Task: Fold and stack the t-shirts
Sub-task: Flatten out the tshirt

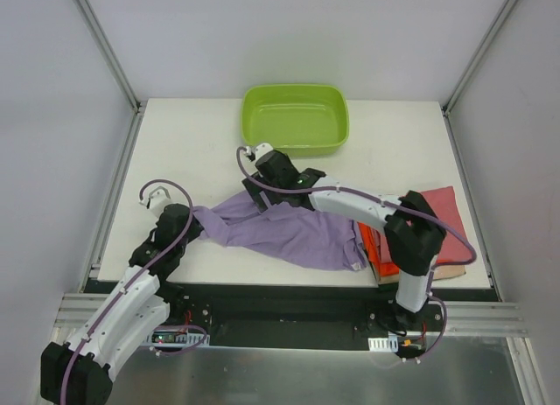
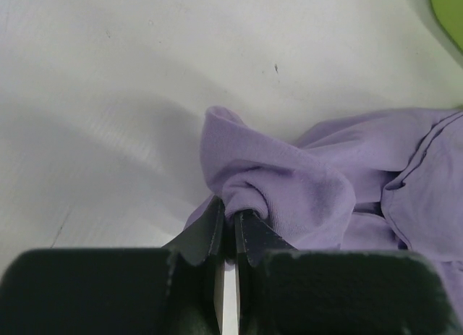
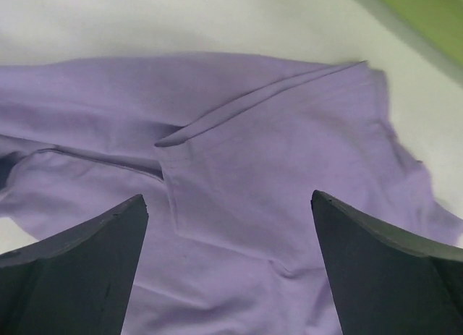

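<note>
Pinching a bunched corner of the lilac t-shirt (image 2: 289, 183), the left fingers (image 2: 210, 237) are all but closed. Only a thin slit shows between them, with a knot of cloth caught at their tips. In the left wrist view the gathered cloth rises just above the fingers at lower centre, and the rest of the shirt spreads off to the right of the frame.

From above, the shirt lies unfolded and rumpled across the lower middle of the counter (image 1: 175, 143). It runs from the left fingers at centre left to the folded pile at lower right, where its right end reaches the pile's edge.

The right arm (image 1: 350, 202) stretches from the lower right across the shirt to its upper edge near the frame's centre. The right fingers (image 3: 87, 263) stand wide apart and hold nothing. In the right wrist view a hemmed, folded edge of lilac cloth lies between and beyond them. Whether their tips touch the cloth cannot be told.

At lower right a folded rose-red t-shirt (image 1: 442, 217) lies on top of a folded orange t-shirt (image 1: 374, 252), both partly hidden by the right arm.

A lime-green tub (image 1: 249, 108) sits at upper centre of the counter, apart from the shirts.
</note>
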`<action>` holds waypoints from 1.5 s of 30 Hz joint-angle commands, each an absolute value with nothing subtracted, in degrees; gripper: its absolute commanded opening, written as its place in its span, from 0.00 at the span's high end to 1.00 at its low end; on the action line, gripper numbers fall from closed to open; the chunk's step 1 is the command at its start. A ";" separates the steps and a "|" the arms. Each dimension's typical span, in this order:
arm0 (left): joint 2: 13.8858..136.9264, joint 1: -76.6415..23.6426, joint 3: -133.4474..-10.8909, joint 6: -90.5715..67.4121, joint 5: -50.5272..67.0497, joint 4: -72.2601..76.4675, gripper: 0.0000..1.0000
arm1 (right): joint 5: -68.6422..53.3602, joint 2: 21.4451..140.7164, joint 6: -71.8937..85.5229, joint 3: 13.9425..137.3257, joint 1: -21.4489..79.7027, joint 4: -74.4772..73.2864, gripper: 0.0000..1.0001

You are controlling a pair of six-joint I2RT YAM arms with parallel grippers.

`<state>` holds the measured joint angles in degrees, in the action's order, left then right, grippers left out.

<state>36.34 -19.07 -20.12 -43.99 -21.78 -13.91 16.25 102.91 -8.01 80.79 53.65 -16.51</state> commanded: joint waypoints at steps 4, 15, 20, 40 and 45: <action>36.38 -18.90 -19.25 -44.91 -23.55 -12.83 1.00 | 12.48 113.28 -4.57 87.79 55.02 -21.09 0.01; 36.74 -18.81 -19.42 -44.91 -23.64 -12.83 1.00 | 21.53 116.54 -0.36 86.75 54.58 -24.26 0.23; 36.65 -18.81 -19.07 -45.00 -24.96 -12.92 1.00 | 22.59 116.02 1.93 85.78 53.44 -25.84 0.55; 25.85 -18.81 -31.53 -40.52 -18.38 -17.14 1.00 | 33.31 66.65 -10.28 66.27 53.17 -11.52 0.99; 22.15 -18.81 -44.80 -36.31 -6.88 -17.05 1.00 | 26.82 52.75 -15.81 70.21 53.17 -8.17 0.99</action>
<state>24.69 -19.07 -34.22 -40.64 -15.75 -18.85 30.17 60.97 -9.98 66.70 53.23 -12.78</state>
